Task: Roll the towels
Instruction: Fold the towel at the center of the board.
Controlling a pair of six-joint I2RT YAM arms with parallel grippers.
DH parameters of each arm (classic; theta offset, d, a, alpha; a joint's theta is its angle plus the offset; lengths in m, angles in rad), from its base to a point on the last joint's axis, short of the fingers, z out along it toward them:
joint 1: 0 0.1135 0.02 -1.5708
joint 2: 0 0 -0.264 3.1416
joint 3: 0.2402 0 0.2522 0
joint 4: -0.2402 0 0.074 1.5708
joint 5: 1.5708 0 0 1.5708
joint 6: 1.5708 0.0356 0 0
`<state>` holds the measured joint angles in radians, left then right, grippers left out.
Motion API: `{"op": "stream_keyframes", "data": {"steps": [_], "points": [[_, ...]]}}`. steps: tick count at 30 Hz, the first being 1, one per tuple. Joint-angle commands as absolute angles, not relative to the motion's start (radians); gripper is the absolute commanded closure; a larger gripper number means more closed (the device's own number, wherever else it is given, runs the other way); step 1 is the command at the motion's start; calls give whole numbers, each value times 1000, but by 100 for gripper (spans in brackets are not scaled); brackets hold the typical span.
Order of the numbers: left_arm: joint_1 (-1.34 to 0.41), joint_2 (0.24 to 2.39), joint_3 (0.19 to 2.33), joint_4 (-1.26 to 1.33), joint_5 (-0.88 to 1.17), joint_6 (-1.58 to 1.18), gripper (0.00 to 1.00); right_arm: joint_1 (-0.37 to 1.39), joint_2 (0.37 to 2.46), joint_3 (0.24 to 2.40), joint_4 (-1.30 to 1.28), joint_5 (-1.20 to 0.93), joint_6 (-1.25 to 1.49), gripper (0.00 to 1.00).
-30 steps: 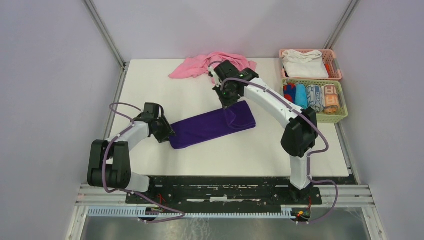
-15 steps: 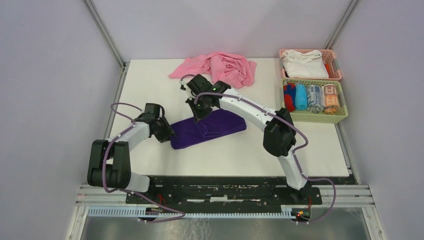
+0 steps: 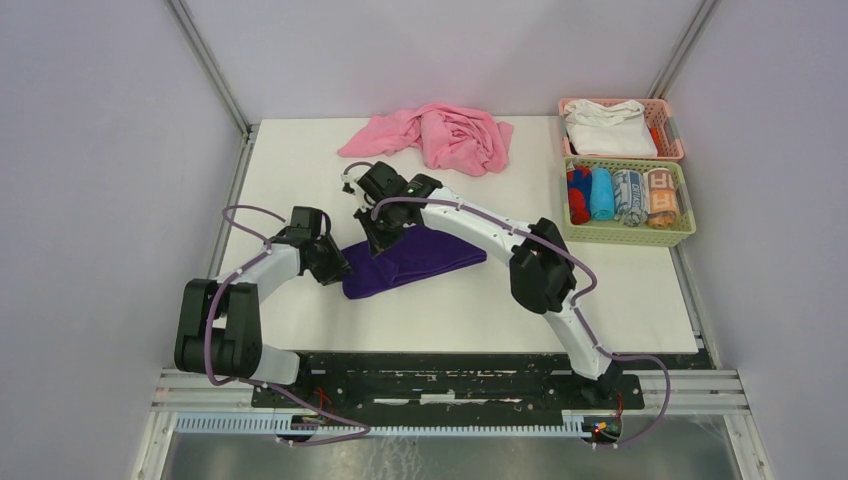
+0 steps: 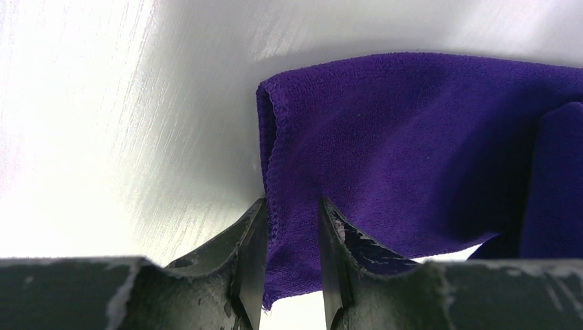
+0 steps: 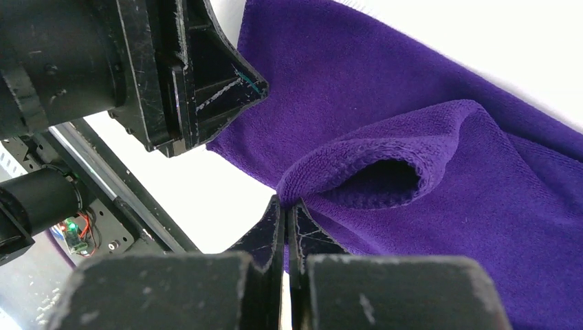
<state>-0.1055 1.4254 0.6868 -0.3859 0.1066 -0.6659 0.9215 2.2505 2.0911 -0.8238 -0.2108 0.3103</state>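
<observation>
The purple towel lies on the table, left of centre and toward the near edge. The right gripper is pinched tight on a fold of it, which is doubled over the cloth toward the left end. The left gripper is narrow, with a finger on each side of the towel's left edge and cloth filling the gap. This looks like the fold-over that starts the roll. The next move calls for laying the fold square and letting go without dragging it askew.
</observation>
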Motion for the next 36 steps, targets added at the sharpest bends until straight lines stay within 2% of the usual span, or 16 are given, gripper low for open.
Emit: {"op": "stream_keyframes", "data": {"steps": [1,18,24,29,36], "points": [[-113,1416,684,-380,91,-693,61,931,2258,2123,-748,-260,326,100],[-123,1419,685,-387,77,-695,62,939,2307,2097,-653,-340,371,100],[-123,1401,684,-403,49,-701,62,939,2333,2071,-601,-341,400,94],[-124,1379,685,-430,8,-707,61,933,2336,2051,-591,-320,411,100],[-123,1292,732,-516,-73,-689,48,889,2217,1945,-602,-233,375,100]]}}
